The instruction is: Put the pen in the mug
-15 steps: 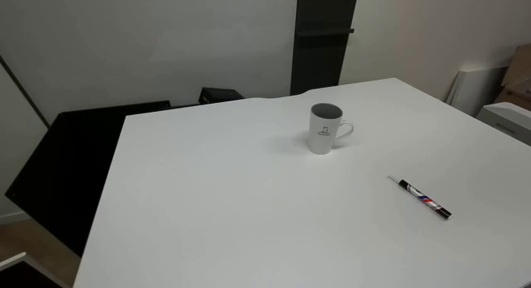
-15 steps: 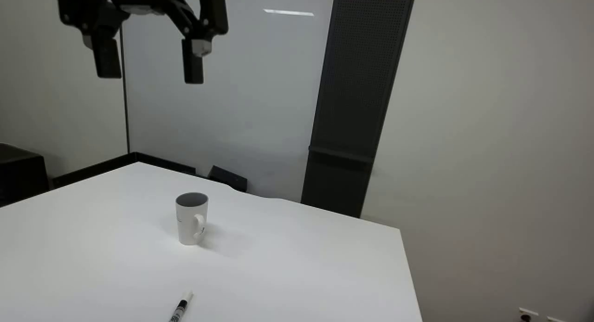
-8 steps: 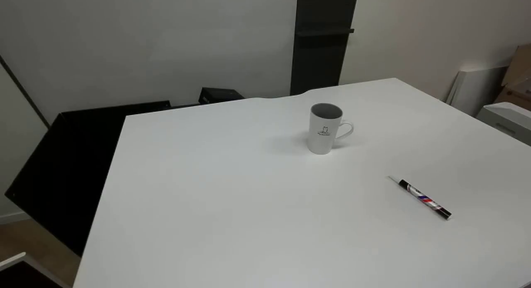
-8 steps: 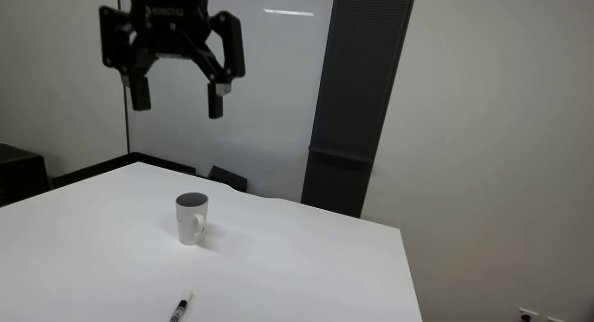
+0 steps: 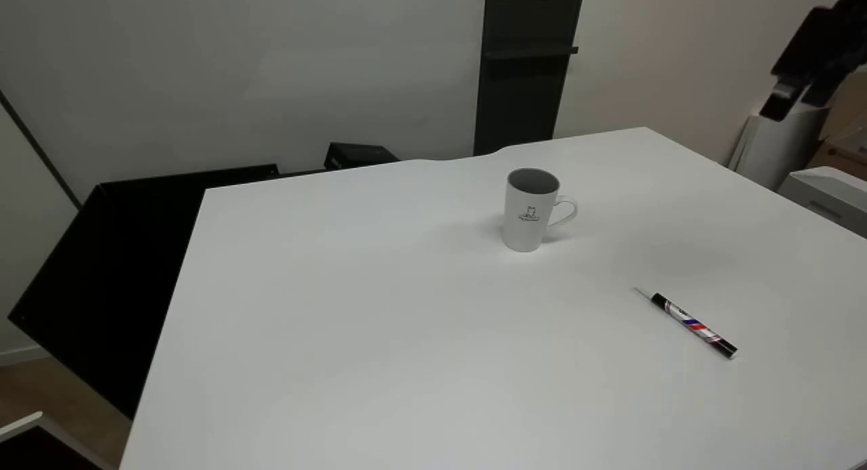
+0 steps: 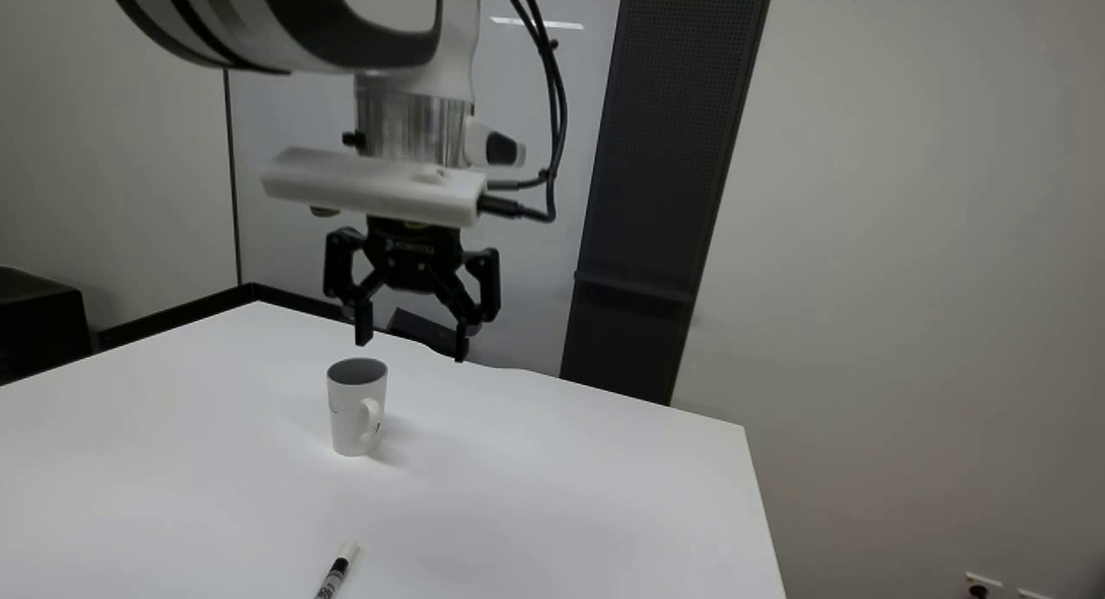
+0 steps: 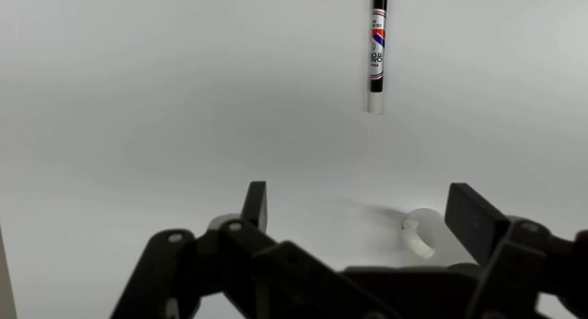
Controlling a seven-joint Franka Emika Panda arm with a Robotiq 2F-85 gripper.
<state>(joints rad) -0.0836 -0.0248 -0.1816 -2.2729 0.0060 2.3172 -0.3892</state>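
Note:
The pen (image 5: 694, 324), black with a whitish band, red and blue marks and a white tip, lies flat on the white table. It also shows in the wrist view (image 7: 377, 48), and its far end shows at the bottom of an exterior view (image 6: 335, 573). The white mug (image 5: 523, 219) stands upright with a grey interior, its handle also visible in an exterior view (image 6: 350, 418). In the wrist view the mug (image 7: 441, 250) is partly hidden behind my right finger and gripper body. My gripper (image 6: 413, 352) is open and empty above the table; its fingers spread wide in the wrist view (image 7: 358, 185).
The table (image 5: 372, 307) has a wavy far edge. A dark panel (image 5: 528, 63) stands behind it, with a black box (image 5: 359, 155) beyond the edge. A grey-white case (image 5: 830, 196) and cardboard boxes (image 5: 847, 124) are at the right side.
My gripper has come down from high up toward the table and now shows at the right edge of an exterior view. It stays open. The pen and mug have not moved.

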